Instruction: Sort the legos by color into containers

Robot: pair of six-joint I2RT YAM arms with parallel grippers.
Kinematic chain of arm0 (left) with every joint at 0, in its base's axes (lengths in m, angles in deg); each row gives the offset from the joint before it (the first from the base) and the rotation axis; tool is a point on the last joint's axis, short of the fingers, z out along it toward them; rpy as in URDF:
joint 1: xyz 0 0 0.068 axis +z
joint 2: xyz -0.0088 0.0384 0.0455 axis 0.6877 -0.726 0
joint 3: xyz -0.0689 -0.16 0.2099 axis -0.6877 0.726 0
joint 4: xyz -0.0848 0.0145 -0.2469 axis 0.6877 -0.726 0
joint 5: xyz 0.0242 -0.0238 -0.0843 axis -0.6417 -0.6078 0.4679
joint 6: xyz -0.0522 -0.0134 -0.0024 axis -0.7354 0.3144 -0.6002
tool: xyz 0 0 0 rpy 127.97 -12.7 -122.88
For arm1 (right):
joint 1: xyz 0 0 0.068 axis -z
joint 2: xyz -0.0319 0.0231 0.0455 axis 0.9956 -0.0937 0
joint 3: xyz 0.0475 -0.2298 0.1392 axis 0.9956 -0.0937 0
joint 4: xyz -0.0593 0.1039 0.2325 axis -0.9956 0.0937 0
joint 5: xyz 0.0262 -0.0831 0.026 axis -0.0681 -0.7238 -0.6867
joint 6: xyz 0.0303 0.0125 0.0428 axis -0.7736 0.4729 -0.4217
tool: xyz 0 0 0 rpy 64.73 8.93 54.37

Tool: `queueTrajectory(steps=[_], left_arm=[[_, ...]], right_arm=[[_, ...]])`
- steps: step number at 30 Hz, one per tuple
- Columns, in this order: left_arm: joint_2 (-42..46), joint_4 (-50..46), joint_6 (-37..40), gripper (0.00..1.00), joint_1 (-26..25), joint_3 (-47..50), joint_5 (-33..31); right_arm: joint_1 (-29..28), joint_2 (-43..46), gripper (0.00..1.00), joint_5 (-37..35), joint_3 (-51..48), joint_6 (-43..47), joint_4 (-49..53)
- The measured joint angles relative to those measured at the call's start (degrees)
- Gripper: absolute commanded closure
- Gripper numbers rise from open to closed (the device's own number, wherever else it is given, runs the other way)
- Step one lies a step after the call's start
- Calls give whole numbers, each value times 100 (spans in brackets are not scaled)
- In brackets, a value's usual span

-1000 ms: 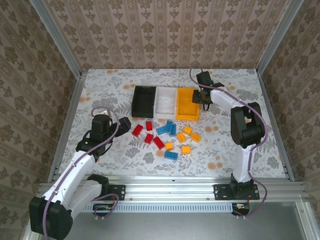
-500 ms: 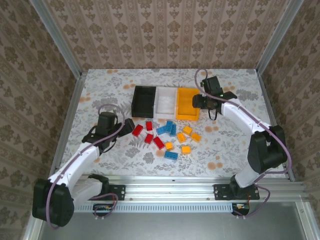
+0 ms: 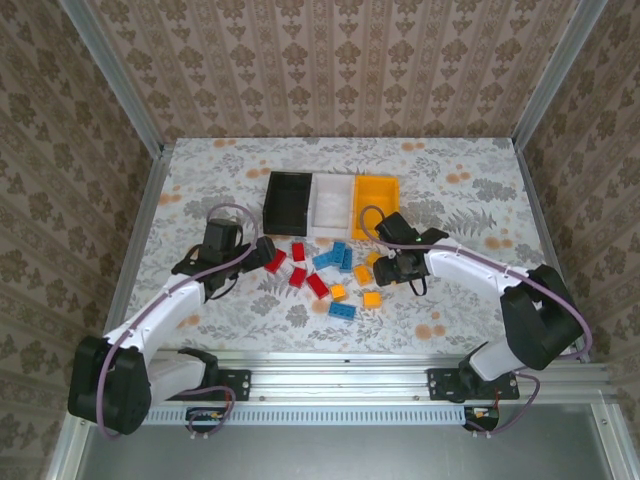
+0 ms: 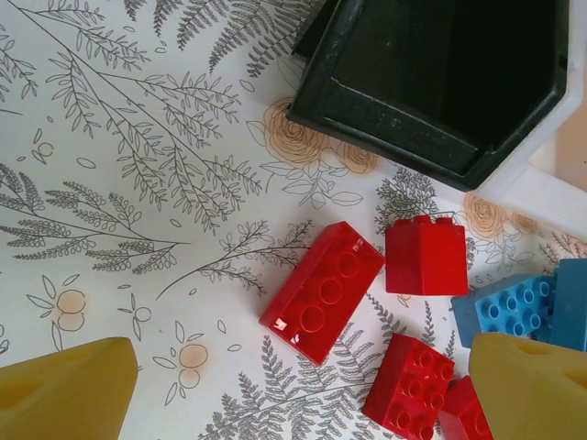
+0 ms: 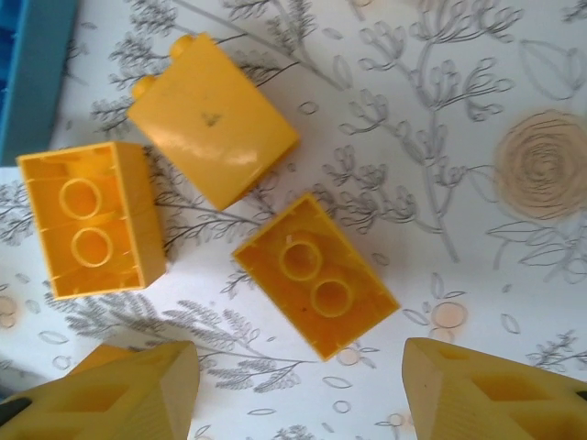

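Floral table (image 3: 200, 190), bare edges — legos (image 3: 335, 257) mid-table, left hand (image 3: 266, 248), right hand (image 3: 388, 268) spread.

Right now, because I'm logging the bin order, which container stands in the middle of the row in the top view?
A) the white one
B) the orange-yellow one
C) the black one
A: the white bin stands between the black bin and the orange-yellow bin.
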Motion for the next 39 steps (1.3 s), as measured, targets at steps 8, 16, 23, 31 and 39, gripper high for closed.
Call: queueTrajectory(steps=[8, 16, 23, 31, 39], left_arm=[[0, 94, -2, 4, -44, -22, 138], [109, 92, -2, 4, -44, -33, 138], [227, 50, 0, 4, -44, -33, 133], [232, 35, -2, 3, -44, -33, 136], [227, 37, -2, 3, -44, -33, 136]], right_arm=[[-42, -680, 39, -243, 275, 20, 22], [11, -1080, 40, -492, 529, -50, 151], [317, -1375, 56, -531, 656, -173, 136], [463, -1038, 58, -186, 352, -341, -74], [496, -1023, 59, -59, 254, -437, -164]])
